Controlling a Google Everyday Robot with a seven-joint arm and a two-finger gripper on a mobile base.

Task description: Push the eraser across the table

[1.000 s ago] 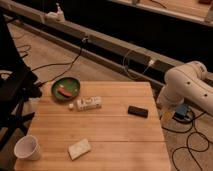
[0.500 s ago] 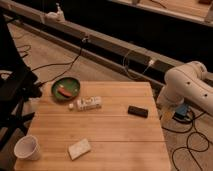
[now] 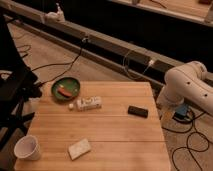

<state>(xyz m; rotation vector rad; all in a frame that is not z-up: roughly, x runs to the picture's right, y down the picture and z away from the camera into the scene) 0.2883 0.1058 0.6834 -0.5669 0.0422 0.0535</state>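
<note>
The eraser is a small flat black block lying on the right part of the light wood table, close to its right edge. The white robot arm stands off the table's right side. My gripper is at the arm's lower end, just beyond the right table edge, to the right of the eraser and apart from it. It holds nothing that I can see.
A white printed bottle lies left of the eraser. A green plate with a red item sits at the back left. A paper cup and a beige sponge block sit near the front left. A black chair stands left; cables cover the floor.
</note>
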